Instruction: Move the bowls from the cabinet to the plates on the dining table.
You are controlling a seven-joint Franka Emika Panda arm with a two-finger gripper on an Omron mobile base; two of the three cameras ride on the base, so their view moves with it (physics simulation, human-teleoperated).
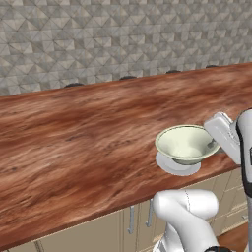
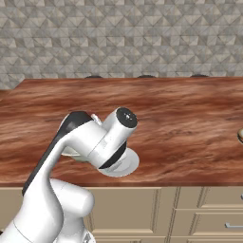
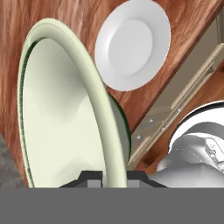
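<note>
Bowl: a pale green-white bowl (image 1: 186,142) is held upright in the air, to the left of a plate, near the table's front edge.
Plate: a plain white plate (image 1: 177,165) lies flat on the wood, partly hidden by the bowl in one view.
Gripper: the hand (image 1: 214,144) meets the bowl's right rim, its fingers closed on that rim.
Table: a glossy reddish-brown wooden top (image 1: 78,138) runs across the view.
Drawers: beige fronts (image 1: 115,230) with silver handles sit below the edge.
Wall: grey patterned tile (image 1: 113,34) behind.

My gripper (image 3: 114,176) is clamped on the bowl's (image 3: 65,109) rim (one finger inside, one outside), my arm bent low, reaching over the bowl.
</note>
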